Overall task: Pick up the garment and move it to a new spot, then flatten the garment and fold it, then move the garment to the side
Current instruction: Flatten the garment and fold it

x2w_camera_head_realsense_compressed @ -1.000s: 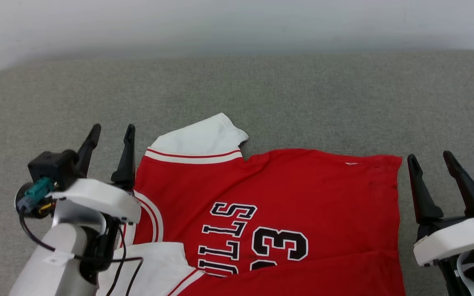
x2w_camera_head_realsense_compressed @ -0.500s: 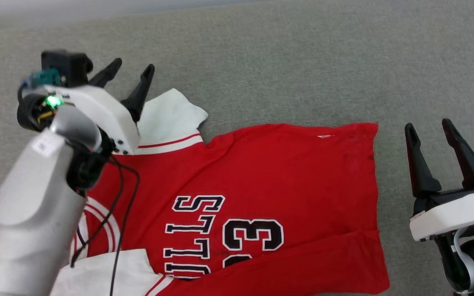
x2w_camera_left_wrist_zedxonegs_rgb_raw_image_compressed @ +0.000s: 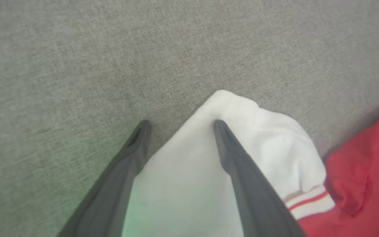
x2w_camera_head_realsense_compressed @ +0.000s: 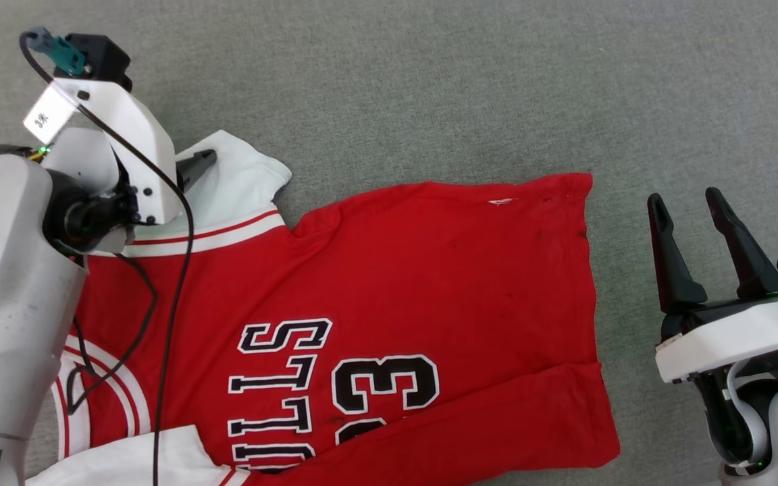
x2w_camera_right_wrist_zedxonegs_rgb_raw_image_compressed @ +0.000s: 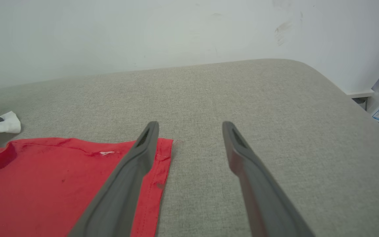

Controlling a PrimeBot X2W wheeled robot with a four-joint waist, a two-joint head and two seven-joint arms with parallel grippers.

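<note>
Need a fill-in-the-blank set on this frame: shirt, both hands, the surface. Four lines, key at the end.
1. The left hand has its fingers spread over the tip of the garment's ____ sleeve.
2. The right hand has its jaws ____, with nothing between them.
3. The garment lies on a ____ fabric surface.
4. The body of the garment is ____.
Missing words: white; open; grey; red.

The garment [x2w_camera_head_realsense_compressed: 389,290] lies spread on the worktop [x2w_camera_head_realsense_compressed: 429,88]. The left gripper [x2w_camera_left_wrist_zedxonegs_rgb_raw_image_compressed: 180,124] is over its far-left sleeve [x2w_camera_head_realsense_compressed: 244,172], and the right gripper [x2w_camera_head_realsense_compressed: 685,197] is beside its right edge.
</note>
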